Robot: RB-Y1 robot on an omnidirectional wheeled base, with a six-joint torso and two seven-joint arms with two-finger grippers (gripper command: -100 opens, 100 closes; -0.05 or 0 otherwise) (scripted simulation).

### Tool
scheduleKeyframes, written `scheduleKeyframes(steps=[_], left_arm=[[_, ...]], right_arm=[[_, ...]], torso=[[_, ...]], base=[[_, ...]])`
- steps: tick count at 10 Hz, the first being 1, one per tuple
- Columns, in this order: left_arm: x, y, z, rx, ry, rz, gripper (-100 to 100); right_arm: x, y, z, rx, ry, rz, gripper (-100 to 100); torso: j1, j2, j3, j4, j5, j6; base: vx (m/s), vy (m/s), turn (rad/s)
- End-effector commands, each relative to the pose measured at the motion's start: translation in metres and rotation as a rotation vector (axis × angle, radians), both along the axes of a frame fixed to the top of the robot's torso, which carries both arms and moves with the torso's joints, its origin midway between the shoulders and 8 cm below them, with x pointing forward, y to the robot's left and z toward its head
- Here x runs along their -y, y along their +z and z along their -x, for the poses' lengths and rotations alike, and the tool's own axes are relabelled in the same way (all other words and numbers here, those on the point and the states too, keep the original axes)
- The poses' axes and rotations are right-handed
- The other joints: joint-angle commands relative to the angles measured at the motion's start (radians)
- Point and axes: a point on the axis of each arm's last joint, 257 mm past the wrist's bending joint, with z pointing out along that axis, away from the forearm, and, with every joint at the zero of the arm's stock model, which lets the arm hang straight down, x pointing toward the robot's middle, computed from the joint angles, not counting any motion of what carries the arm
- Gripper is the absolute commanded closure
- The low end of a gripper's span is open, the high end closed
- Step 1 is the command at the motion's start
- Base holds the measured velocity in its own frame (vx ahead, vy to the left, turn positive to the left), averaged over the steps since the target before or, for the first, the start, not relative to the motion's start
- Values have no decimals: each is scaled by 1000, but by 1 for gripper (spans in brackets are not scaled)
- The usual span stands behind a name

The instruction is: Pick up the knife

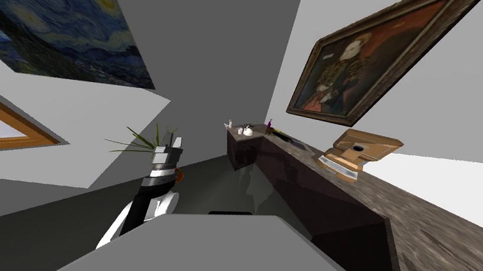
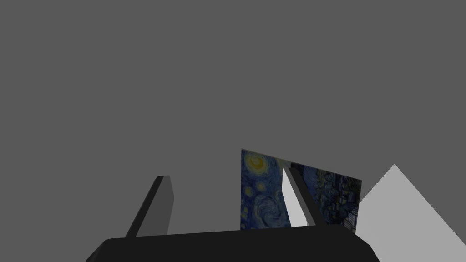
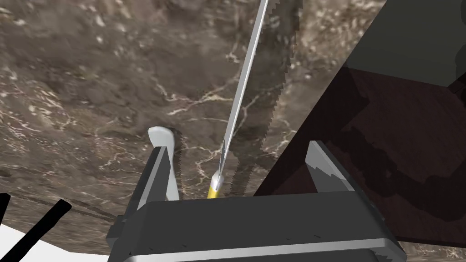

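Knife (image 3: 241,91): thin silver blade, yellow handle, flat on brown marbled countertop (image 3: 91,68).

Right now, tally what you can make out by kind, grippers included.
Knife: 1
Paintings: 2
Plant: 1
Teapot: 1
Brown box: 1
Left gripper, right gripper: 2, both open
Total: 8
Bits beside the teapot are too small to tell.

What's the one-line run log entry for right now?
stage: pre-grasp | right gripper: open, straddling yellow-handled knife | knife: lying on brown marble countertop, not gripped | left gripper: open, raised aside
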Motion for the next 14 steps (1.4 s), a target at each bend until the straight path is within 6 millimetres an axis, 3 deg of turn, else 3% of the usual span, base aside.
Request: scheduleKeyframes(steps=[1,2,3,4,7,8,9,13,14], left_arm=[[0,0,0,0,0,0,0],[0,0,0,0,0,0,0],[0,0,0,0,0,0,0],[0,0,0,0,0,0,0],[0,0,0,0,0,0,0],[0,0,0,0,0,0,0],[0,0,0,0,0,0,0],[0,0,0,0,0,0,0],[0,0,0,0,0,0,0]], right_arm=[[7,4,-3,4,-19,15,-100],[5,2,-1,2,-12,10,-100],[5,2,-2,3,-14,11,0],[3,-2,5,4,-18,15,-100],[-1,-13,18,7,-26,20,-100],[0,-11,14,7,-25,18,-100],[0,-11,14,6,-25,19,100],[0,-11,15,7,-30,19,100],[0,-11,15,7,-31,19,0]], torso=[[0,0,0,0,0,0],[0,0,0,0,0,0],[7,2,1,0,1,1],[13,3,2,1,3,1],[15,2,1,1,3,1],[15,3,1,1,3,1],[16,3,2,1,4,1],[15,3,2,1,2,-1],[14,3,2,1,2,-1]], base=[[56,-231,104],[17,-97,33],[4,-20,2],[17,-22,33],[24,-21,36],[9,-9,6],[0,0,0],[0,-1,-5],[0,0,0]])
